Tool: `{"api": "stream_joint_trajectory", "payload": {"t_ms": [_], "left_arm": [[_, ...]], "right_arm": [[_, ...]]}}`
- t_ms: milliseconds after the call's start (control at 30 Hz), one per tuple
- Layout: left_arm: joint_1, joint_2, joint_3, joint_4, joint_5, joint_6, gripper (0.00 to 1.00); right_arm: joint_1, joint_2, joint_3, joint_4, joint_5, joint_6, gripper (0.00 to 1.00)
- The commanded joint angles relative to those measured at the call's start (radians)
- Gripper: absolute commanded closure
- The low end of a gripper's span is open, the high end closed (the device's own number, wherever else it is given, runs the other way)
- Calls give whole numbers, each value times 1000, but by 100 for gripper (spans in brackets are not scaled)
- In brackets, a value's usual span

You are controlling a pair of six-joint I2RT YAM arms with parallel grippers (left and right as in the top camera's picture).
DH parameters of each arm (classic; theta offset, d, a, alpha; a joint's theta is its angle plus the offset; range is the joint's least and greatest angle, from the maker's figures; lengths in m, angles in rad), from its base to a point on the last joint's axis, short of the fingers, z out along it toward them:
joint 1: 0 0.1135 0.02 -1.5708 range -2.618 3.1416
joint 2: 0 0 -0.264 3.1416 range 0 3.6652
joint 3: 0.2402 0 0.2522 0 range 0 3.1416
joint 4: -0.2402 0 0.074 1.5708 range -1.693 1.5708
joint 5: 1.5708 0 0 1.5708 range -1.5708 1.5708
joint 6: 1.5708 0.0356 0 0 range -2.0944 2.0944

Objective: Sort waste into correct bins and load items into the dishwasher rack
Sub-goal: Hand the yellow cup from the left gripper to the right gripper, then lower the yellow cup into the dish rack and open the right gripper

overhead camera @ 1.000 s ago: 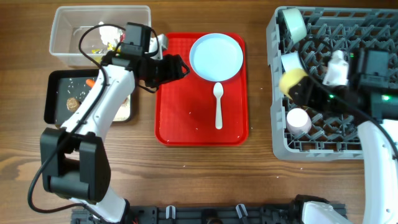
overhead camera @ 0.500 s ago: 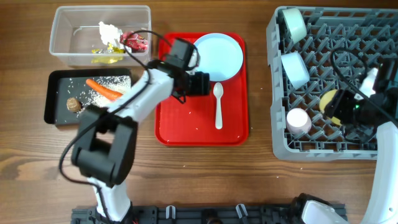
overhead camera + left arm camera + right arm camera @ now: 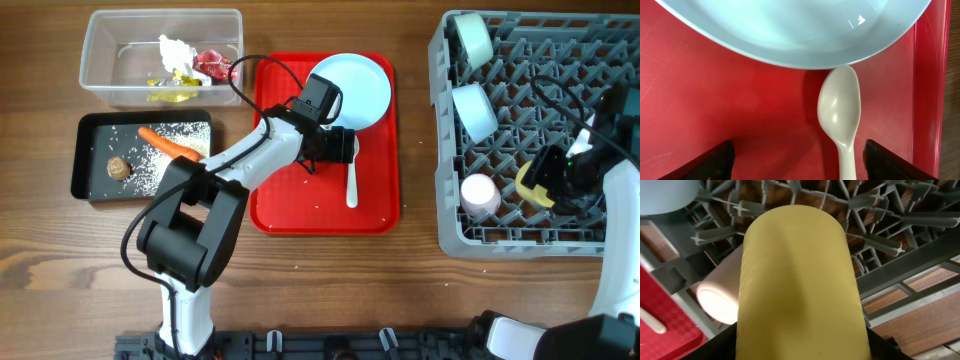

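Brown wood-grain table (image 3: 420, 290) fills the overhead frame edge to edge, grain running left-right. Light even, shadows soft. Black rail (image 3: 330, 345) along the bottom centre edge.

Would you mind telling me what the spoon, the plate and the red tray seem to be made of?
Spoon: likely plastic, glossy off-white, with soft highlights on the bowl.
Plate: probably plastic or melamine, smooth pale blue with a sharp glint.
Tray: plastic by the look, red with a fine textured grid.
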Motion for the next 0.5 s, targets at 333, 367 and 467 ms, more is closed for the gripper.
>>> {"api": "stream_joint_trajectory", "payload": {"t_ms": [333, 367, 467], "left_arm": [[-2, 59, -13, -6, -28, 6, 19], [-2, 59, -13, -7, -29, 6, 19], [-2, 59, -13, -8, -29, 6, 19]], "right_arm": [[-3, 134, 23, 55, 45, 32, 39], [-3, 144, 23, 64, 45, 39, 38], [-5, 160, 23, 76, 45, 38, 30]]}}
